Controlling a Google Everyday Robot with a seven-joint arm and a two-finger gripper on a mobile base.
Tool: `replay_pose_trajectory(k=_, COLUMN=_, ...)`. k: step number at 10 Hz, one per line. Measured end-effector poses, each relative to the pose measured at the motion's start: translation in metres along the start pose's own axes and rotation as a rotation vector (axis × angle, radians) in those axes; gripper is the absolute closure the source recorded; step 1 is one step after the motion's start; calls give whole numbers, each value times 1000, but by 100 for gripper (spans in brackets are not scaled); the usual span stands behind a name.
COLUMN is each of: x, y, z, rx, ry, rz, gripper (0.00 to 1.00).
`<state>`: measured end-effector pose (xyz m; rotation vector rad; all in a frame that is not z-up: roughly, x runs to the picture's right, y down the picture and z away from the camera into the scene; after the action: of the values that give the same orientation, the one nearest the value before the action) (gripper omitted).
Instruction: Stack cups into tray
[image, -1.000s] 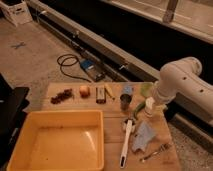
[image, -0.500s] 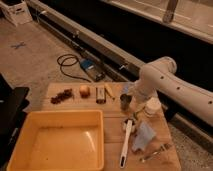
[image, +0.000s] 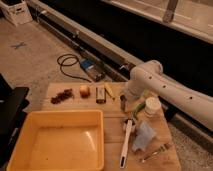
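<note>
The white arm reaches in from the right, and its pincer (image: 132, 98) hangs low over the far right part of the wooden tabletop (image: 114, 150). Its jaws stand wide apart, and no cup shows in its grasp. There are three small round plastic cups. The dark grey-brown cup (image: 123, 103) is just left of the pincer, the light green cup (image: 144, 96) just right of it, and the white cup (image: 152, 106) further right. One large shallow yellow tray (image: 20, 134) lies near left, well apart from the cups.
</note>
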<state>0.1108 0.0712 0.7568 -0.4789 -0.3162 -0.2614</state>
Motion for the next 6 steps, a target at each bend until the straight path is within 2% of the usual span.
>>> replay_pose_trajectory(k=3, x=1, y=0, z=0, rx=0, ry=1, rz=6, gripper=35)
replay_pose_trajectory(k=6, x=11, y=-2, z=13, rx=-5, ry=-4, rz=51, gripper=35)
